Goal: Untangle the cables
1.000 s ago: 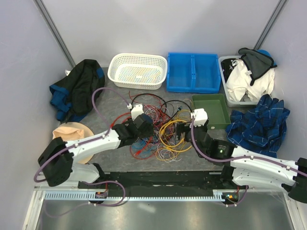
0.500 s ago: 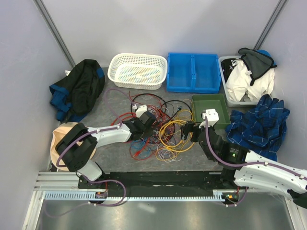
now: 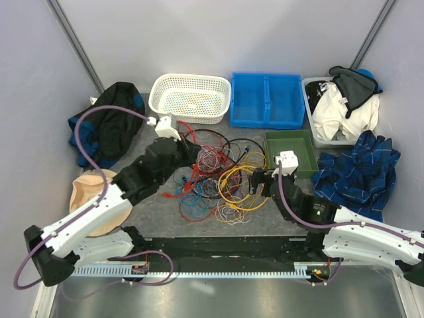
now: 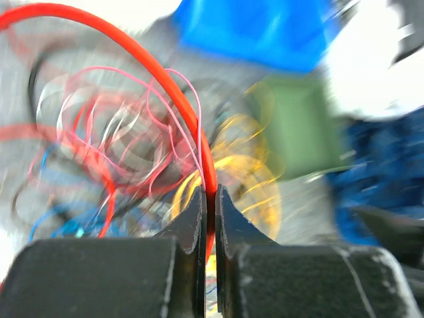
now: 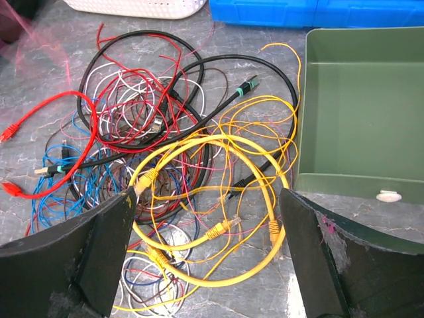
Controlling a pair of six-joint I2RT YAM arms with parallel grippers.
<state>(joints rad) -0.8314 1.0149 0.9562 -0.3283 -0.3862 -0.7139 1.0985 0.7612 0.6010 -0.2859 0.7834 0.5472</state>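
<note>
Right wrist: green tray [image 5: 358,112] beside cables [image 5: 173,147].

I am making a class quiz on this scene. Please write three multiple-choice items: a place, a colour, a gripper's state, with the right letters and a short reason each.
1. Where does the green tray stand?
A. right of the cable pile
B. left of it
C. on top of it

2. What colour is the cable in the left gripper?
A. yellow
B. blue
C. red

3. How is the right gripper?
A. shut on a cable
B. open, holding nothing
C. shut on nothing

Answers:
1 A: the top view shows the tray at the pile's right edge.
2 C: a red cable is pinched between its fingers.
3 B: its fingers stand wide apart above the pile.
</note>
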